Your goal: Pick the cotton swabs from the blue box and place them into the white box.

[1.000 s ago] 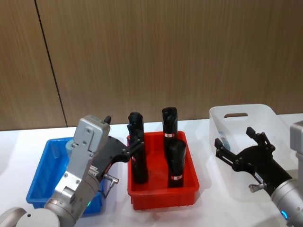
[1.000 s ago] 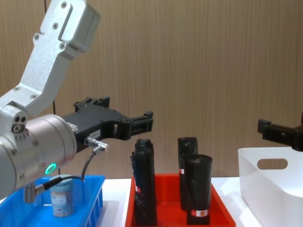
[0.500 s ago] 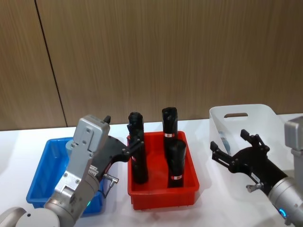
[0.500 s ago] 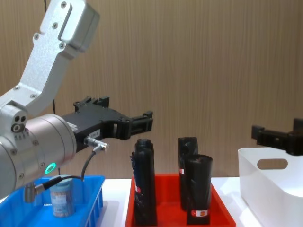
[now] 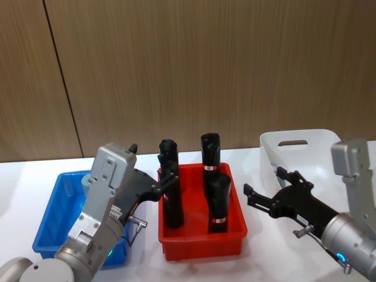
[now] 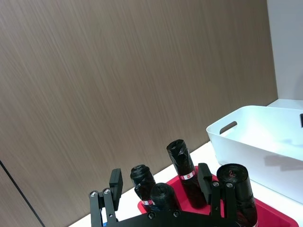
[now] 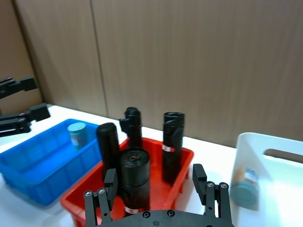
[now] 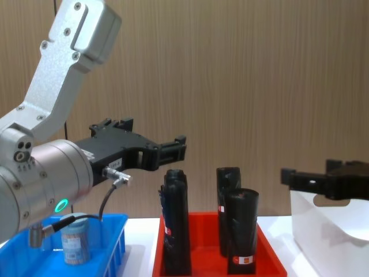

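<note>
Brown wood panelling backs a white counter (image 5: 258, 247), and on it I have three bins in a row: the blue box (image 5: 56, 220) on my left, a red tray (image 5: 200, 235) of tall black rolls (image 5: 216, 202) in the middle, the white box (image 5: 329, 147) on my right.

One jar of cotton swabs (image 7: 77, 133) stands upright at the far end of the blue box — pale lid up, which suits a grasp from above or the side. Another jar (image 7: 244, 189) lies on its side inside the white box, against the left wall, so I judge the job partly done with at least one jar left to move.

My left hand (image 5: 167, 181) hangs raised over the boundary between blue box and red tray, fingers apart and holding nothing; it sits high enough to clear the rolls, which I read as a waiting pose. My right hand (image 5: 264, 191) is over the gap between red tray and white box, pointed towards the tray, fingers spread and empty — consistent with an arm that has nothing to carry.

The rolls stand taller than either box wall, so any path across the middle should go over them, not between.
</note>
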Controlling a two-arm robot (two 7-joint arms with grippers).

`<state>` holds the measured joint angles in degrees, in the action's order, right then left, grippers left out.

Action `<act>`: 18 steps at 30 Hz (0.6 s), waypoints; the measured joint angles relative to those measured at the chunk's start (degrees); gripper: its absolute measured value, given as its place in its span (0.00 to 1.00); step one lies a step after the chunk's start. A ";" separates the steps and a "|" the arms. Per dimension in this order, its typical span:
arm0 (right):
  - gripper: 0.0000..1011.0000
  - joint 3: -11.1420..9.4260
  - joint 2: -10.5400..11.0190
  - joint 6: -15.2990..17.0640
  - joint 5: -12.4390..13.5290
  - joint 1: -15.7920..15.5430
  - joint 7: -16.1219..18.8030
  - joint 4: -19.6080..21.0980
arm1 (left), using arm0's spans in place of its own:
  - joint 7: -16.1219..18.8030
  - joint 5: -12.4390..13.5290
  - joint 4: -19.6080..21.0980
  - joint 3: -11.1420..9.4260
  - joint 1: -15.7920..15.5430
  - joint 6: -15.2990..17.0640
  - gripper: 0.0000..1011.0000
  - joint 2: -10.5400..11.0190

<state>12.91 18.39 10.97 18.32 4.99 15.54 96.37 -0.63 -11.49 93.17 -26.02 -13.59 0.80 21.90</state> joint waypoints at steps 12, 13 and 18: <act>0.99 1.24 -1.70 2.71 -1.31 4.60 7.23 -5.14 | 0.00 0.00 0.00 0.00 0.00 0.00 0.99 0.00; 0.99 1.29 -1.78 2.77 -1.45 4.77 7.52 -5.37 | 0.00 0.00 0.00 0.00 0.00 0.00 0.99 0.00; 0.99 1.82 -2.67 2.98 -2.11 6.63 9.10 -8.02 | 0.00 0.00 0.00 0.00 0.00 0.00 0.99 0.00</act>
<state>14.73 15.72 13.94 16.21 11.62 24.64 88.36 -0.63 -11.48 93.17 -26.02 -13.59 0.80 21.90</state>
